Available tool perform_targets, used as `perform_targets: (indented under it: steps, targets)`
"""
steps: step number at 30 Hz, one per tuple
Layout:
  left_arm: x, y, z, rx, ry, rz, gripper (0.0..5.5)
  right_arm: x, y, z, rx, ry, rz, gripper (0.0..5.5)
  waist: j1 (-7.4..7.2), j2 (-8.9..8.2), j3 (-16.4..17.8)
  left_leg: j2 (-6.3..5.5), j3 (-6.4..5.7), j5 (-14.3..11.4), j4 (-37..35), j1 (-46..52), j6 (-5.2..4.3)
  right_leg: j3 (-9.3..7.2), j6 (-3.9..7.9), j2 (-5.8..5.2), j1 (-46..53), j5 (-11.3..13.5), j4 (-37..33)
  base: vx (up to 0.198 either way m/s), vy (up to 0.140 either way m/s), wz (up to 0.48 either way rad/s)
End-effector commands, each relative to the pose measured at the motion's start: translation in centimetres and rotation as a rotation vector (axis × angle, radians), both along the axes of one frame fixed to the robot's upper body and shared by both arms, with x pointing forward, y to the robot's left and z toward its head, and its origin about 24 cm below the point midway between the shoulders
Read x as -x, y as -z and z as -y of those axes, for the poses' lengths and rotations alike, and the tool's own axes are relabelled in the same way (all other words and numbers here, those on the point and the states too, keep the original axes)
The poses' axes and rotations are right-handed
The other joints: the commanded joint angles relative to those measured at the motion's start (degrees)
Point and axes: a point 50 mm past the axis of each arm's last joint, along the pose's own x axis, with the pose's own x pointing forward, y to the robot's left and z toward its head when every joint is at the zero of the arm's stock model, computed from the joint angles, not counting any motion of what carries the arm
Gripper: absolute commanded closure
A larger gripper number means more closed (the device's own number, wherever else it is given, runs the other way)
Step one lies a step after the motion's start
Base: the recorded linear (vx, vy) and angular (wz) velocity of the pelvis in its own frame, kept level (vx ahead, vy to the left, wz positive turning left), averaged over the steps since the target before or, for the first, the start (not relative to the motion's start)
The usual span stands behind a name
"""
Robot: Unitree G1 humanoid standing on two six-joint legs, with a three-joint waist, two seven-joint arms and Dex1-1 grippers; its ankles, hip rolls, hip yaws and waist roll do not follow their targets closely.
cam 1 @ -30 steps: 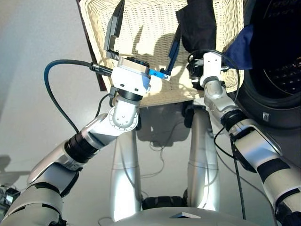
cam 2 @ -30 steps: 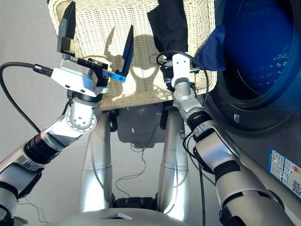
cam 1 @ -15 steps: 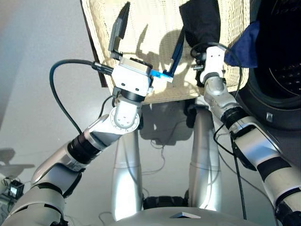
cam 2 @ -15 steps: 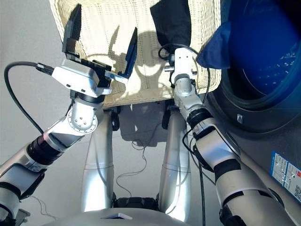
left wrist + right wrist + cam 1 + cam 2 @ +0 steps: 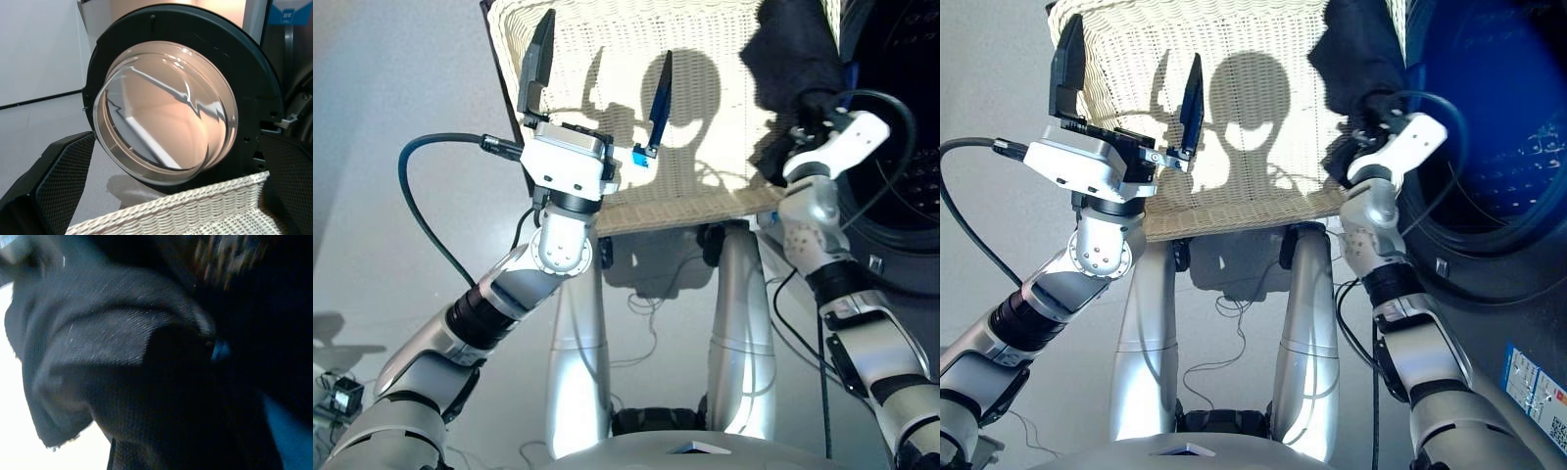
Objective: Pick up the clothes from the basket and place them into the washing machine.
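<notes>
While left gripper [image 5: 597,83] gapes — right gripper [image 5: 803,122] cloth-buried.

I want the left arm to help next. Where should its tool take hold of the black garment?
Grip the bunched upper fold of the black garment where it rises off the basket, coming from the robot's left over the bare weave. The right tool crowds the lower end, and the left tool is open, probably wide enough.

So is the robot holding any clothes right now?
Yes. The right gripper has the black garment by its lower end, over the basket. The left gripper holds nothing, jaws open.
</notes>
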Motion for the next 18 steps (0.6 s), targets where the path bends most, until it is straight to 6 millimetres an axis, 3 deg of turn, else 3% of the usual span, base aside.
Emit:
perform_targets:
  steps: [1, 10, 18]
  targets:
    - [2.5, -1.7, 0.0, 0.037, 0.083, 0.147, 0.00, 2.5, -4.4, 3.7, -0.049, 0.214, 0.241, 5.50, -2.16, -0.26, -0.9, -1.23, 5.20, 3.6, -3.6, 1.5, 3.50, -2.03, 0.56, 2.16, 1.2, 5.8, -7.1, 0.000, 0.000, 0.000]
    - [2.7, -2.0, -0.1, 0.054, 0.077, 0.174, 0.00, 3.4, -6.6, 8.1, -0.087, 0.522, 0.231, 5.50, -1.49, 0.07, -0.9, -1.25, 5.03, 3.2, -3.7, 2.3, 3.39, -2.14, 0.68, 2.02, 2.2, 5.3, -7.3, 0.000, 0.000, 0.000]
    - [3.0, -1.9, 0.3, 0.026, 0.096, 0.177, 0.00, 3.6, -7.2, 13.6, -0.071, 0.748, -0.004, 5.50, -0.43, 0.31, -0.9, -1.25, 4.86, 3.0, -3.8, 2.2, 3.29, -2.24, 0.67, 1.55, 2.4, 5.5, -7.4, 0.000, 0.000, 0.000]
